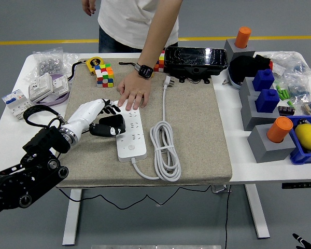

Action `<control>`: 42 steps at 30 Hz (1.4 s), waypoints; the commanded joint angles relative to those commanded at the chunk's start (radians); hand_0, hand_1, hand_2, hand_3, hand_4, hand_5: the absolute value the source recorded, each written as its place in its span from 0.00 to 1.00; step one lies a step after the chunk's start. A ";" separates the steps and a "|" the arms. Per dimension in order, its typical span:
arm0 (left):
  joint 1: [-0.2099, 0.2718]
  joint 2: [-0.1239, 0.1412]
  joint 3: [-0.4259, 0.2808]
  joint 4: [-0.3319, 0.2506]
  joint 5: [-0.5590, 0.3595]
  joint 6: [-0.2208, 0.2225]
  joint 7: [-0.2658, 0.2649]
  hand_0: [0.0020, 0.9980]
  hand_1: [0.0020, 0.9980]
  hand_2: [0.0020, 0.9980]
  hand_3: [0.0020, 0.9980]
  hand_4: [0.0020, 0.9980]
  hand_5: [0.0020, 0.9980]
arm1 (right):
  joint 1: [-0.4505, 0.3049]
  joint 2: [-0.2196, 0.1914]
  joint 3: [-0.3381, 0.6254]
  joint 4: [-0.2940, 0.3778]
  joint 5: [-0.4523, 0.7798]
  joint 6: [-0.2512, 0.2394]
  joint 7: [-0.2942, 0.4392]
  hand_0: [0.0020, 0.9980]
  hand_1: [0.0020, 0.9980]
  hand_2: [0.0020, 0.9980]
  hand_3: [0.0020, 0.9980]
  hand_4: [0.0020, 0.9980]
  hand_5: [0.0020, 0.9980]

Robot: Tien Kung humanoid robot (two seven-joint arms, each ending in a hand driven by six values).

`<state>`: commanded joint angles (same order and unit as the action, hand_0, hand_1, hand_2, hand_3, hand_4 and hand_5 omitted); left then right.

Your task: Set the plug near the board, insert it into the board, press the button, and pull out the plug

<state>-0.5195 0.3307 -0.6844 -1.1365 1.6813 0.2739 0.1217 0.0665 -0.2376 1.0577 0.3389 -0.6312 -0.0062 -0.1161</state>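
Left hand [101, 119] beside board [129, 132] (person's hand [130, 93] pinning it)

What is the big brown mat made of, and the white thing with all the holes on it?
The mat looks like felt or coarse woven cloth: dull beige, speckled, no shine. The power strip looks like smooth hard plastic, white and slightly glossy, with crisp moulded edges. Its cable looks rubbery, since it loops softly.

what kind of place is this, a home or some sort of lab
Most likely a robotics lab or test workshop, not a home. A white table carries a beige mat with a power strip laid out as a test piece, grey and blue sorting blocks fill the right side, and yellow floor tape marks the grey floor.
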 joint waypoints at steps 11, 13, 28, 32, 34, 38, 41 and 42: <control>-0.010 -0.005 0.017 0.019 -0.014 0.001 -0.015 0.37 0.41 0.46 0.50 0.64 0.07 | -0.002 -0.001 -0.004 -0.001 0.001 0.000 0.000 0.58 0.67 0.69 0.62 0.99 0.52; -0.009 -0.004 0.020 0.017 -0.016 0.013 -0.030 0.37 0.41 0.46 0.50 0.64 0.07 | -0.001 -0.001 -0.003 -0.001 0.001 0.000 0.000 0.58 0.67 0.69 0.62 0.99 0.52; 0.004 0.002 0.001 0.030 -0.054 0.100 -0.174 0.35 0.35 0.40 0.46 0.59 0.00 | -0.001 0.000 -0.004 0.000 0.001 -0.001 0.001 0.58 0.67 0.69 0.62 0.99 0.52; 0.010 0.008 -0.019 0.042 -0.057 0.111 -0.201 0.35 0.35 0.40 0.46 0.59 0.00 | -0.002 -0.001 -0.006 -0.001 0.001 0.000 0.001 0.58 0.67 0.69 0.62 0.99 0.52; 0.014 0.012 -0.030 0.052 -0.050 0.111 -0.204 0.35 0.35 0.40 0.46 0.60 0.00 | -0.002 0.000 -0.005 -0.001 0.001 0.000 0.001 0.58 0.67 0.69 0.62 0.99 0.52; 0.021 0.019 -0.049 0.081 -0.022 0.111 -0.203 0.35 0.35 0.40 0.46 0.60 0.00 | -0.001 0.000 -0.004 -0.001 0.002 -0.001 0.001 0.58 0.67 0.69 0.62 0.99 0.52; 0.022 0.024 -0.055 0.110 0.022 0.112 -0.195 0.35 0.36 0.41 0.47 0.60 0.00 | -0.001 0.000 -0.003 0.001 0.001 -0.001 0.001 0.58 0.67 0.69 0.62 0.99 0.52; 0.022 0.025 -0.056 0.119 0.029 0.112 -0.193 0.35 0.36 0.41 0.47 0.60 0.00 | -0.001 0.000 -0.003 0.000 0.001 -0.001 0.001 0.58 0.67 0.69 0.62 0.99 0.52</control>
<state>-0.4973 0.3556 -0.7400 -1.0176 1.7107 0.3861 -0.0708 0.0657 -0.2375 1.0546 0.3393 -0.6301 -0.0075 -0.1147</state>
